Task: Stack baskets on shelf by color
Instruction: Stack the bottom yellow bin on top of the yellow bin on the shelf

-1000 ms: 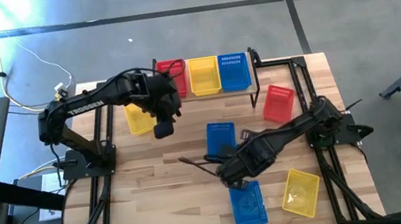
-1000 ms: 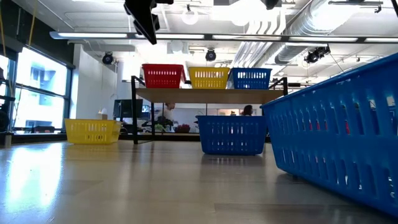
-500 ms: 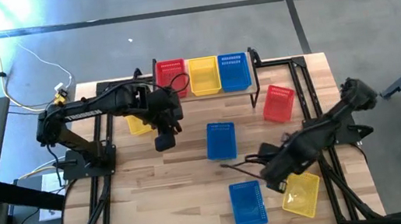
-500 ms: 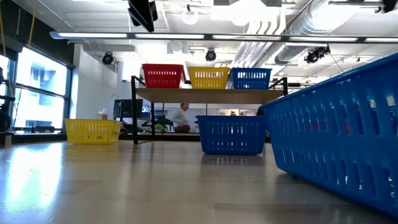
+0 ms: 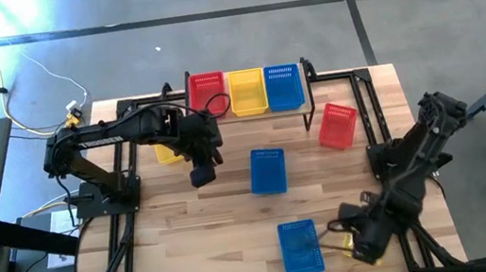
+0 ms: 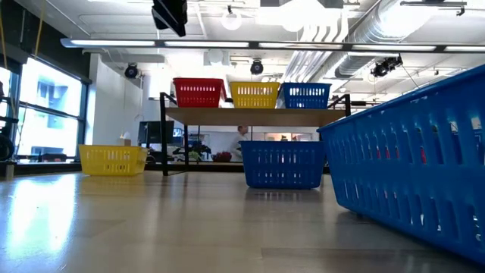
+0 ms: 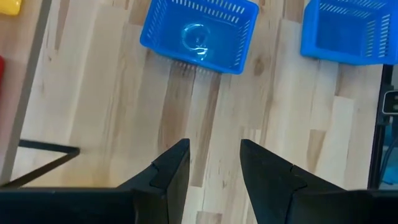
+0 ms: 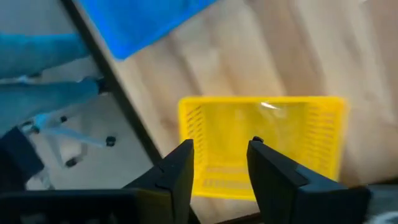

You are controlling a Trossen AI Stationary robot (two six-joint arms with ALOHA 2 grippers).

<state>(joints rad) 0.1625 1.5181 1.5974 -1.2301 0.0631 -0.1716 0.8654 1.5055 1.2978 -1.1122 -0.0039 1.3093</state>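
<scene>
On the shelf at the table's far edge stand a red basket, a yellow basket and a blue basket, side by side. A yellow basket, a red basket and two blue baskets rest on the tabletop. My right gripper is open above another yellow basket near the table's near right corner, without touching it. My left gripper is open over bare wood, left of the middle blue basket.
The shelf's black metal legs stand on the table's far part. Black arm frames run along the left and right sides of the table. Bare wood lies between the two blue baskets and in the near left part.
My right gripper has swung from the middle of the table toward the near right corner and sunk, and now stands over the yellow basket there. My left gripper has shifted a little toward the near edge. No basket has moved.
</scene>
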